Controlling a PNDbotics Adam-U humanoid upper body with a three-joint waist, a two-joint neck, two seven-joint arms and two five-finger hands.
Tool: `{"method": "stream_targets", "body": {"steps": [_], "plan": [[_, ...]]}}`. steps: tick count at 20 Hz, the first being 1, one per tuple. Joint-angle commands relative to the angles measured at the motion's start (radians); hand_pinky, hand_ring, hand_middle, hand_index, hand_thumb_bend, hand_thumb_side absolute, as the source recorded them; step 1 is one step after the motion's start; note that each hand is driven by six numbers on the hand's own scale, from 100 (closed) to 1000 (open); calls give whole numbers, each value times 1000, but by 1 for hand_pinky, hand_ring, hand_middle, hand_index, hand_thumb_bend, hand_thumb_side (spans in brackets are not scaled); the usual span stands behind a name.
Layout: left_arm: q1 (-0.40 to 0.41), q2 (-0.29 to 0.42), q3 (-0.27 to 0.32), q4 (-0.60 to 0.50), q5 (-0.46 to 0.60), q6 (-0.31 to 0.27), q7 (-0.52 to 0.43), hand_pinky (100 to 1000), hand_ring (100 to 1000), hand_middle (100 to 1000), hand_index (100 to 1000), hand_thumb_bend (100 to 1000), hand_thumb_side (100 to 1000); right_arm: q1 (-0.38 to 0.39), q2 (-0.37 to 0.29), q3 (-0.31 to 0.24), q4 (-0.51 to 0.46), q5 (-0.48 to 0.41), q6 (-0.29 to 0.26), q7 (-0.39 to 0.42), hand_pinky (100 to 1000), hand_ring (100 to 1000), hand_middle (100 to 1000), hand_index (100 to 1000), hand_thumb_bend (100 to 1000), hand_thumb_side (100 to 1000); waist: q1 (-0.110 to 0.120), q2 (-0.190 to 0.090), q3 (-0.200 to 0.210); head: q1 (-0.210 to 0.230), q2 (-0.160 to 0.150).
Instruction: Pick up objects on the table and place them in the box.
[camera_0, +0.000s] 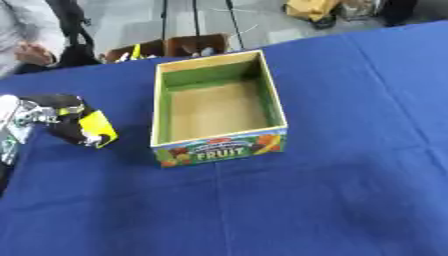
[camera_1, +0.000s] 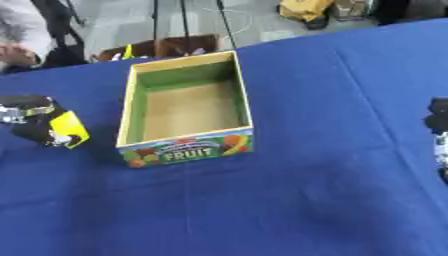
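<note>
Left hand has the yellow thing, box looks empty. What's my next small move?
Probably carry the left hand, curled round the yellow and black object, rightward over the box rim: it sits left of the box, which holds nothing.

Your table (camera_0: 332, 200) wears a blue cloth; on it stands the open fruit box (camera_0: 218, 108), just right of your left hand (camera_0: 61, 117).

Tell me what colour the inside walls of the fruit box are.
Green inside walls on the box, clearest in the left eye view.
</note>
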Motion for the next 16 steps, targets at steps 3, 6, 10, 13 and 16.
{"method": "stream_targets", "body": {"steps": [3,6,10,13,16], "plan": [[-29,59,16,-50,-23,15,31,336,492,488,626,100,731,-2,-8,-3,-15,-5,3,1,641,791,511,664,100,619,-8,-25,5,-6,6],[-31,64,22,-73,-16,19,34,326,485,479,617,100,732,-1,-7,-4,-15,-7,5,0,641,791,511,664,100,618,-8,-29,6,-8,7],[-42,67,31,-130,12,28,42,306,474,465,602,100,724,-1,-7,-4,-15,-9,6,1,642,791,511,664,100,618,-8,-32,6,-15,8],[-56,66,29,-183,35,36,47,295,470,465,601,100,731,-1,-8,-3,-15,-11,7,2,641,791,511,664,100,617,-6,-34,5,-16,9],[-76,53,22,-222,48,48,59,284,465,460,594,100,735,-2,-10,-3,-15,-12,8,3,641,791,511,664,100,616,-2,-35,1,-14,7]]}}
